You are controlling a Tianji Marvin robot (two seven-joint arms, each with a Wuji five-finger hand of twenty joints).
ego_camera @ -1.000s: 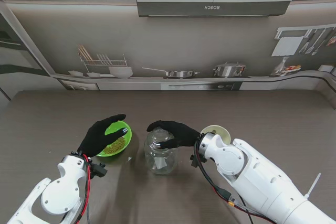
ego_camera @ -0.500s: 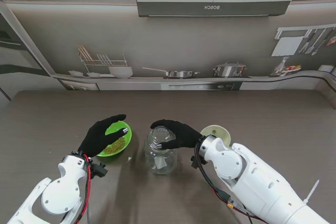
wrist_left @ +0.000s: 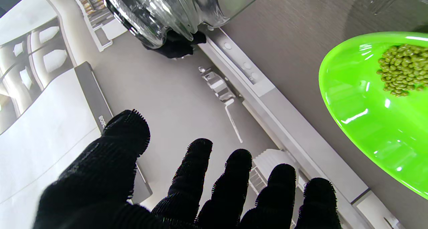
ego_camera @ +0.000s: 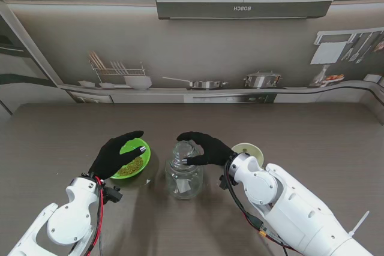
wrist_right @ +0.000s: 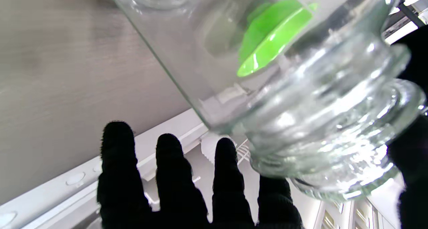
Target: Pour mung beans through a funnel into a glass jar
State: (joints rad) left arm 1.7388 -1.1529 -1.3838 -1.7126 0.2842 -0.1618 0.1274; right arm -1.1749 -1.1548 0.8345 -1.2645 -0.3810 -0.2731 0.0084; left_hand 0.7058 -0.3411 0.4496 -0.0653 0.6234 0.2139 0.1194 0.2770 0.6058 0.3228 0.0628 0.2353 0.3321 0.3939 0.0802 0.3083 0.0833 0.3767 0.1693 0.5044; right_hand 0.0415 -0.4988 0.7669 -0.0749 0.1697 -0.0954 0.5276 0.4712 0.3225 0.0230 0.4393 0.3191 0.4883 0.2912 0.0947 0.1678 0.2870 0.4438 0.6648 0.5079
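Range hood (ego_camera: 243, 9) at far wall reads "BOSCH", mirrored. Glass jar (ego_camera: 183, 175) stands upright mid-table; right hand (ego_camera: 207, 149) rests fingers on its lid (ego_camera: 185, 148), partly open. Left hand (ego_camera: 116, 154), fingers spread, hovers over green bowl (ego_camera: 133, 159) of mung beans (ego_camera: 130, 166), left of jar. Funnel (ego_camera: 246, 151) sits right.

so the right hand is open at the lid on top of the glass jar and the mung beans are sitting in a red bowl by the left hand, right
Only the colour is off. The bowl holding the mung beans by the left hand is bright green, as the stand view shows. The right hand is indeed open at the lid atop the glass jar.
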